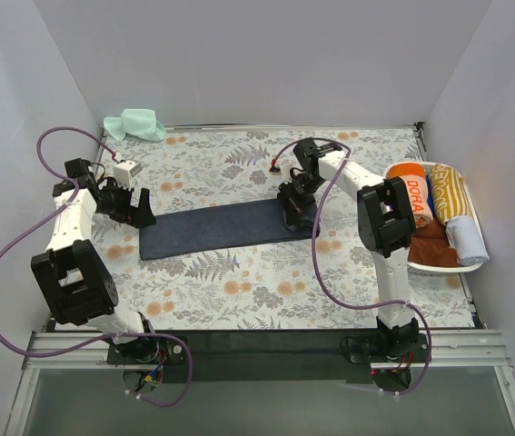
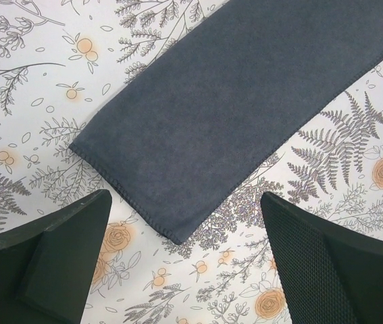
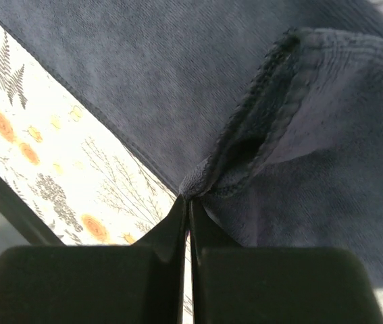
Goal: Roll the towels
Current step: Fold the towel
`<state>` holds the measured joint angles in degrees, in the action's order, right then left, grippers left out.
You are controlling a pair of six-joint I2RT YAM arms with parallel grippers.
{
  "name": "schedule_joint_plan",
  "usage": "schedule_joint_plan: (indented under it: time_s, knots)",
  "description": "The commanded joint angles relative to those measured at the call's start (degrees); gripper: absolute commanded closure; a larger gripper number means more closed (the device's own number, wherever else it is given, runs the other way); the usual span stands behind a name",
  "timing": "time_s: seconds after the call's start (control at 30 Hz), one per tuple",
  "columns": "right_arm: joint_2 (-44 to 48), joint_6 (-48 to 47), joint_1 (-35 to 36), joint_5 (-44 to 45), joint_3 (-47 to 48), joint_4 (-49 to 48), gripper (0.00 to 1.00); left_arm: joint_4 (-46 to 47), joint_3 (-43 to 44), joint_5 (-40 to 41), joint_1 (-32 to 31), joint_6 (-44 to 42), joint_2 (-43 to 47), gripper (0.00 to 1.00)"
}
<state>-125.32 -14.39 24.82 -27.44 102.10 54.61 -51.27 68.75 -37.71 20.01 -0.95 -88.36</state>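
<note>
A dark navy towel (image 1: 221, 227) lies folded into a long strip across the floral table covering. My left gripper (image 1: 139, 211) hovers at the strip's left end, open, holding nothing. In the left wrist view the towel's (image 2: 232, 101) near corner points into the gap of that gripper (image 2: 184, 200), whose fingers (image 2: 63, 250) stand wide apart over the covering. My right gripper (image 1: 298, 216) is at the strip's right end. In the right wrist view this gripper (image 3: 186, 199) is shut on a bunched, curled-over edge of the navy towel (image 3: 177, 81).
A mint green towel (image 1: 136, 124) lies crumpled at the back left corner. A white oval basket (image 1: 461, 269) at the right edge holds an orange lettered towel (image 1: 411, 195), a yellow-striped one (image 1: 448, 189), a brown one (image 1: 434, 243) and a pale one (image 1: 468, 238). White walls enclose the table.
</note>
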Motion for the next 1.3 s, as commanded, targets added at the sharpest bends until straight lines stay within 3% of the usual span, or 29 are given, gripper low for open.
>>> schedule_joint_plan:
  time_s: [0.0,0.7,0.87,1.0,1.03,1.1,1.2,1.27]
  knots:
    - [-1.2,2.3,1.2,-4.9,3.7,1.1,0.99,-0.5,1.7,-1.0,-0.2,0.6,-0.1,0.12]
    - [-4.7,4.7,5.1,-5.9,6.1,0.3,0.99,0.2,1.6,-0.2,-0.3,2.3,-0.5,0.11]
    - [-5.1,4.7,5.2,-7.6,8.2,0.3,0.88,0.9,0.5,0.4,-0.3,1.3,0.7,0.11]
    - [-4.0,4.1,5.1,-10.4,7.2,0.7,0.7,0.8,0.2,1.9,-0.7,1.2,0.6,0.12]
    - [-3.4,4.1,5.0,-11.0,6.9,0.8,0.61,0.7,0.3,1.9,-0.7,1.2,0.6,0.12]
    - [-1.1,3.3,4.1,-13.3,5.7,0.9,0.57,0.6,0.0,1.9,-0.8,1.2,0.8,0.13]
    - [2.0,2.2,1.3,-17.5,4.2,0.7,0.6,0.7,-0.7,1.6,-1.6,1.2,1.5,0.18]
    - [3.5,1.9,-1.4,-18.8,3.1,0.6,0.71,1.4,-2.2,2.3,-2.5,1.2,2.4,0.22]
